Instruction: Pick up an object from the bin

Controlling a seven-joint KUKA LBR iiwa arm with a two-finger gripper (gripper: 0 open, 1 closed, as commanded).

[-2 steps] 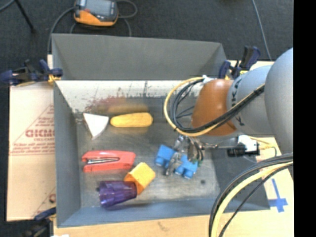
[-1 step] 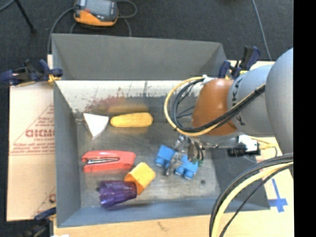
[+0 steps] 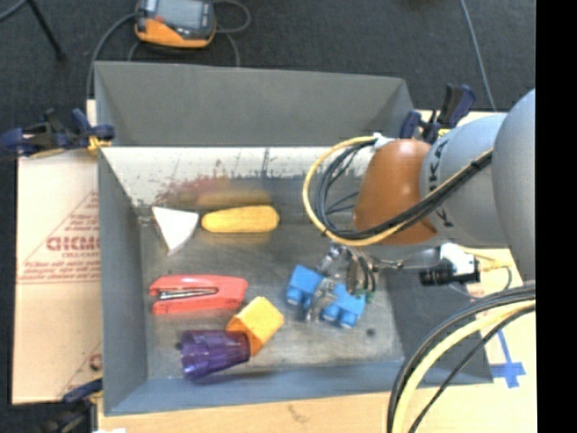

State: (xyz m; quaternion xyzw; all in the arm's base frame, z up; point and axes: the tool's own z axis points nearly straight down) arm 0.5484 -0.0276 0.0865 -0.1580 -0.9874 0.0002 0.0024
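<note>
Blue object: one blue object, its middle partly hidden by the gripper, lies on the floor of the bin (image 3: 270, 251), toward its right wall and nearer its front edge.
Gripper: the gripper (image 3: 335, 287) is low in the bin, right at the middle of this object. I cannot tell if it touches it.
Tool state: I cannot tell whether it is open or closed; its end blends with the blue object.
Step in hand: I judge this is the placing of the tool for a grasp. Nothing is lifted yet.
Next move: I must close on the blue object, then rise straight up.
Other things: the red stapler (image 3: 198, 293), yellow block (image 3: 260, 318) and purple cup (image 3: 215, 352) lie toward the front left corner. The yellow corn cob (image 3: 239, 219) and white wedge (image 3: 176, 225) are by the back wall, close together.
</note>
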